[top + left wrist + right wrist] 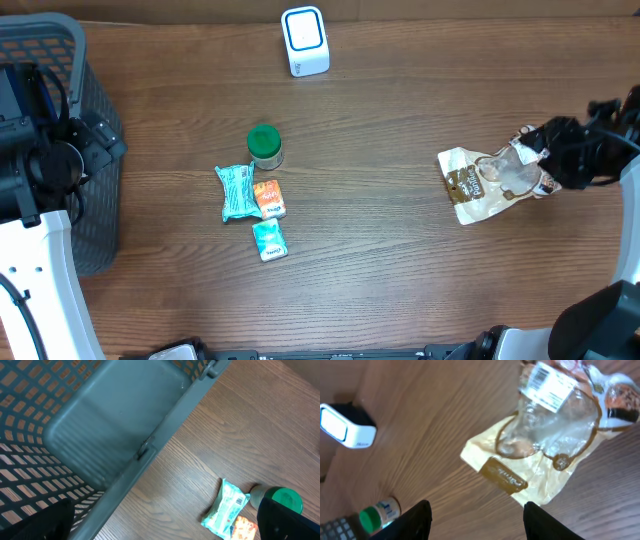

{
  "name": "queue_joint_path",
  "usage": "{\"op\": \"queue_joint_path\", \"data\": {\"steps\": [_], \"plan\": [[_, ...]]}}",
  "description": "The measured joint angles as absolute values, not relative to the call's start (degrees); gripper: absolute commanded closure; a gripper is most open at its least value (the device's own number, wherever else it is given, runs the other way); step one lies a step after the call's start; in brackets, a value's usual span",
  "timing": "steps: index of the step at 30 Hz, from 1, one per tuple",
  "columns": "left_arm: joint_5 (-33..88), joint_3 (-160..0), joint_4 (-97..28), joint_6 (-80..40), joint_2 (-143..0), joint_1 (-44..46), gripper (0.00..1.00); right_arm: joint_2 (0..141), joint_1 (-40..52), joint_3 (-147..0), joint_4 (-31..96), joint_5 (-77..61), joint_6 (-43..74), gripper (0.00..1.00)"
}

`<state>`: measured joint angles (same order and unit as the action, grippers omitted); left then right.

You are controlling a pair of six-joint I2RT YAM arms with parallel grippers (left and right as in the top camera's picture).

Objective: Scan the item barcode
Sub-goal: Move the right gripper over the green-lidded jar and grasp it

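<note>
— How is the right gripper (477, 522) set?
— Its fingers are seen parted, with only bare wood between them, so nothing is grasped. The snack bag (540, 445) is laid flat on the table (400, 265) under the gripper, and no contact with the fingertips can be made out.

— Is a barcode shown?
— A white barcode label (546, 386) is seen on the bag's crumpled end. It is turned upward and is creased.

— Where is the bag placed overall?
— It is found at the right side of the table, with the gripper over its right end. The white scanner (304, 41) is set at the far edge, well apart from the bag.

— And the left gripper (165, 532)?
— It is spread wide and nothing is held in it. It is hung over the rim of the grey basket (115, 425) at the table's left side.

— What is laid in the middle?
— A green-capped bottle (264, 144) is stood near three packets. A teal packet (236, 190) and an orange packet (269, 198) are placed just beside each other, and a small teal packet (269, 241) is placed nearer the front edge.
</note>
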<state>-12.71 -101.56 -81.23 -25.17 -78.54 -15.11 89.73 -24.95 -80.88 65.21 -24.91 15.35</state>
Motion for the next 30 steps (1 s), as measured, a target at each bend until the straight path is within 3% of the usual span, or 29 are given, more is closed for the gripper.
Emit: {"op": "queue_joint_path", "data": {"steps": [6, 8, 21, 30], "plan": [[-12.7, -101.6, -81.2, -25.1, -78.5, -15.1, 0.00, 89.7, -18.7, -84.8, 67.3, -24.0, 14.9, 0.41], [-12.7, -101.6, -81.3, -25.1, -78.5, -15.1, 0.00, 89.8, -14.2, -85.2, 66.9, -23.5, 14.7, 0.37], [-12.7, -101.6, -81.2, -25.1, -78.5, -15.1, 0.00, 90.6, 23.4, -94.2, 53.6, -10.3, 17.9, 0.27], [-12.7, -101.6, -81.3, -25.1, -78.5, -15.1, 0.01, 106.9, 34.6, -109.3, 54.1, -6.2, 18.5, 0.21]]}}
